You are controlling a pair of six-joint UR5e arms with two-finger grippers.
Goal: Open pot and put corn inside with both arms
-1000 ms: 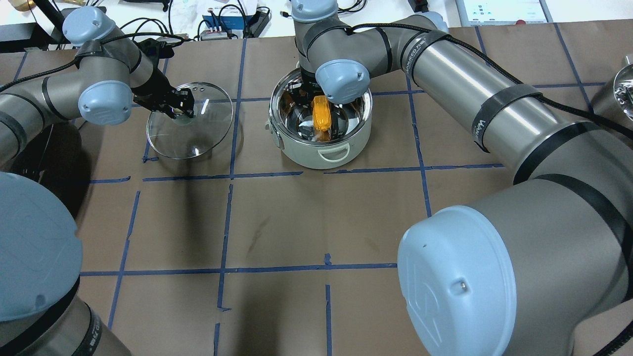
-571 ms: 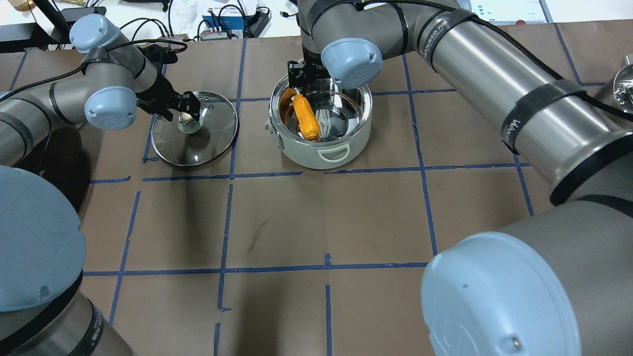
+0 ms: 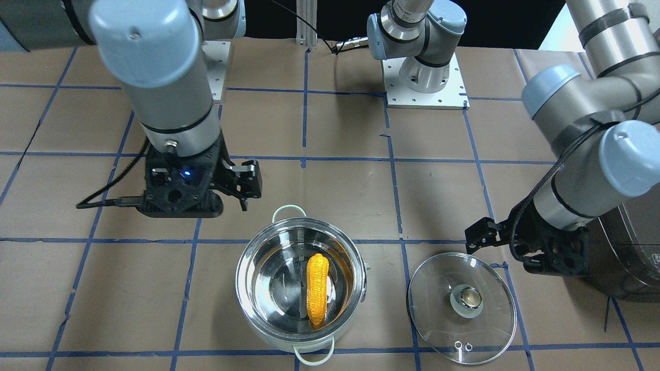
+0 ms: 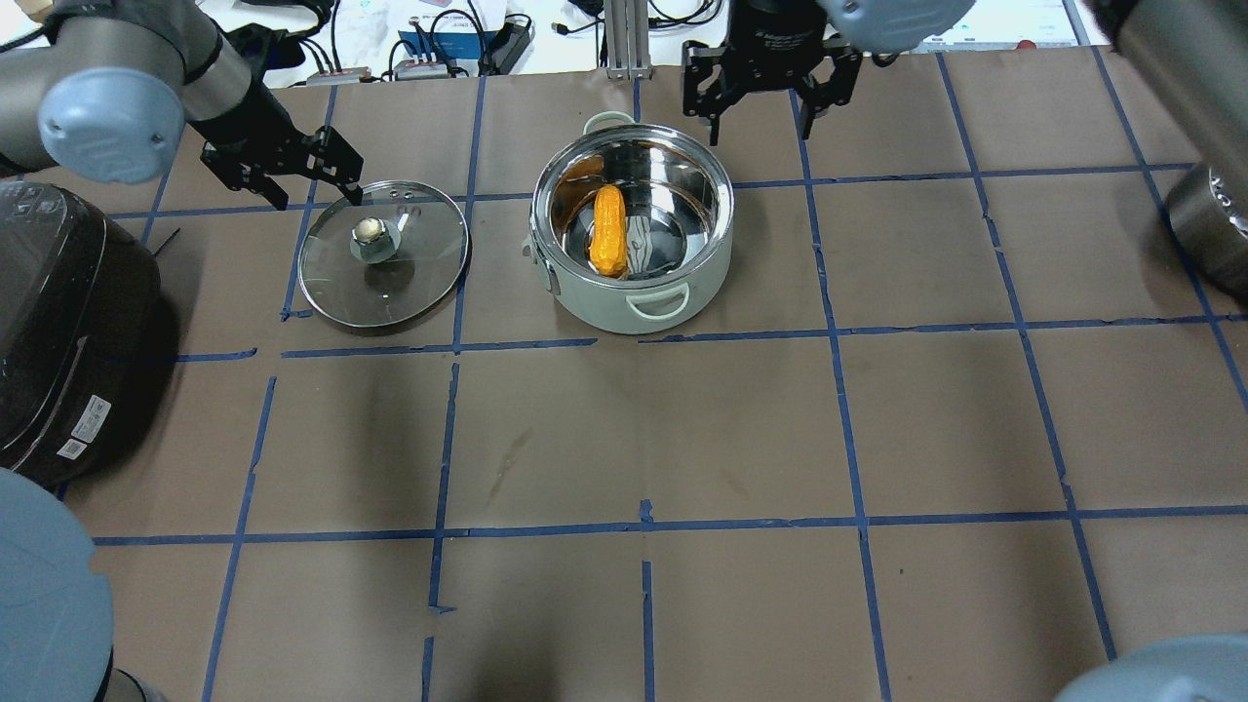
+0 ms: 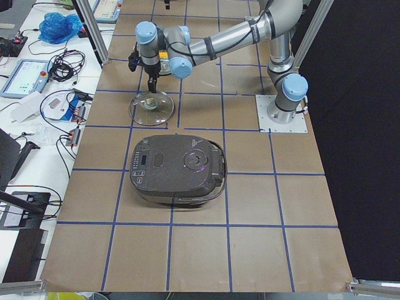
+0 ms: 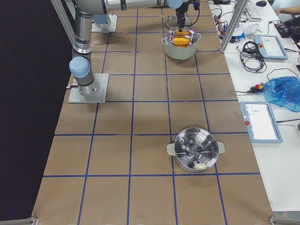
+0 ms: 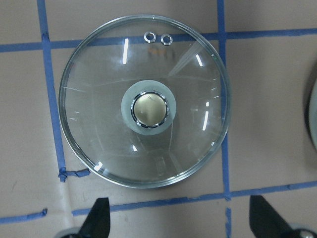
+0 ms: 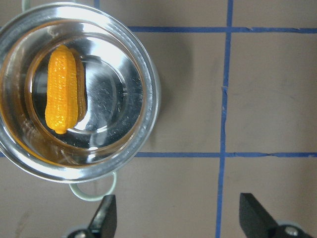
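The steel pot stands open with the yellow corn lying on its bottom. They also show in the front view as pot and corn, and in the right wrist view as pot and corn. The glass lid lies flat on the table left of the pot, knob up, and fills the left wrist view. My left gripper is open and empty behind the lid. My right gripper is open and empty behind the pot, to its right.
A dark grey rice cooker sits on the table's left side, near the left arm. A steel steamer pot stands far off on the right side. Blue tape lines mark a grid on the brown table.
My right gripper let go of the corn, which now lies in the pot, and rose back behind it. My left gripper set the lid flat, released the knob and drew back.
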